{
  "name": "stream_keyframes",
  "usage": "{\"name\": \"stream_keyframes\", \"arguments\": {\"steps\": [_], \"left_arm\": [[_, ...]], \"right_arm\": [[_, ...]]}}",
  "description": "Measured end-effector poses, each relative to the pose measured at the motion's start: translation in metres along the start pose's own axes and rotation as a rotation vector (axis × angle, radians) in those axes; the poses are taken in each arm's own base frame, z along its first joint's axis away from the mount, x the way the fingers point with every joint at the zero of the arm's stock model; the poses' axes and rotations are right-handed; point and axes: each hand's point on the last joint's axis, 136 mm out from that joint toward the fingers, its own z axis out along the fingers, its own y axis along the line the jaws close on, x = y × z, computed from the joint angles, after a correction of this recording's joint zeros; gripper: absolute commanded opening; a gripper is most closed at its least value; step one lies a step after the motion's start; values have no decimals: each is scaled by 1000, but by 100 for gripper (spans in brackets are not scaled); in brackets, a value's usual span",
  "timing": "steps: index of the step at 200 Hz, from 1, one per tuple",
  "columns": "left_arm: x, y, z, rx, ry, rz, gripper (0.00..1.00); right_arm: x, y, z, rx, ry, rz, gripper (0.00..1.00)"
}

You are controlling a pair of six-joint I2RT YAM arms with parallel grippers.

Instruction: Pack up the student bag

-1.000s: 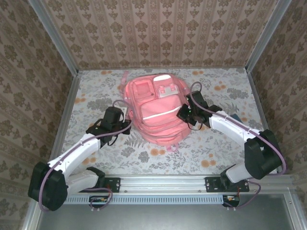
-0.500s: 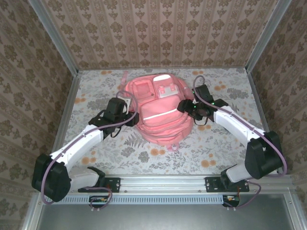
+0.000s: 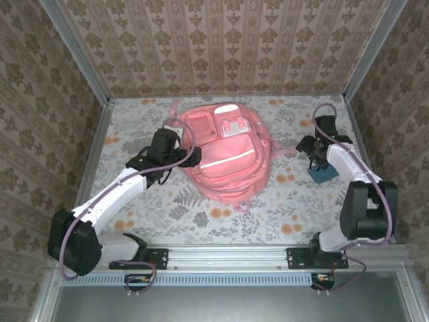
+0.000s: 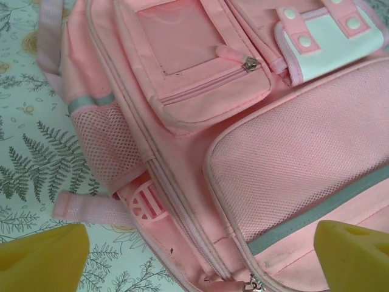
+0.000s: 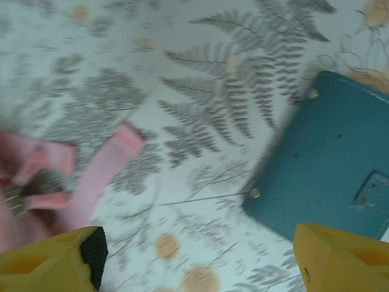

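Observation:
The student bag (image 3: 224,151) is a big pink backpack lying flat mid-table, front pockets up, zippers shut. My left gripper (image 3: 189,157) hovers over its left edge, open; in the left wrist view its yellow fingertips (image 4: 42,258) straddle the bag (image 4: 243,121) near the side buckle (image 4: 146,204), with nothing between them. My right gripper (image 3: 312,149) is off to the bag's right, open over bare cloth. A teal pencil case (image 3: 322,173) lies beside it. The right wrist view has the case (image 5: 331,176) at the right and a pink bag strap (image 5: 100,173) at the left.
A floral tablecloth (image 3: 281,208) covers the table. Patterned walls with metal posts (image 3: 100,144) close in the left, back and right sides. There is open cloth in front of the bag and at the left.
Both grippers went from shut to open. The right arm swung away from the bag's right side toward the teal case. The left gripper shifted slightly farther along the bag's left edge.

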Motion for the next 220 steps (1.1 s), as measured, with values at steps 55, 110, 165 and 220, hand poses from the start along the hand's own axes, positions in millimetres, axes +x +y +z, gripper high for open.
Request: {"name": "stream_keyframes", "arguments": {"steps": [55,110,165,220], "left_arm": [[-3,14,0,-27,-4,-26,100],[1,18,2,-25,8,-37,100],[1,15,2,-5,12,-37,100],[1,12,2,11,14,-38,100]], "right_arm": [[7,-20,43,117,105,-24,87],[15,-19,51,127,139,-37,91],[78,15,42,78,244,-177,85],[161,25,10,24,326,-262,70]]}}
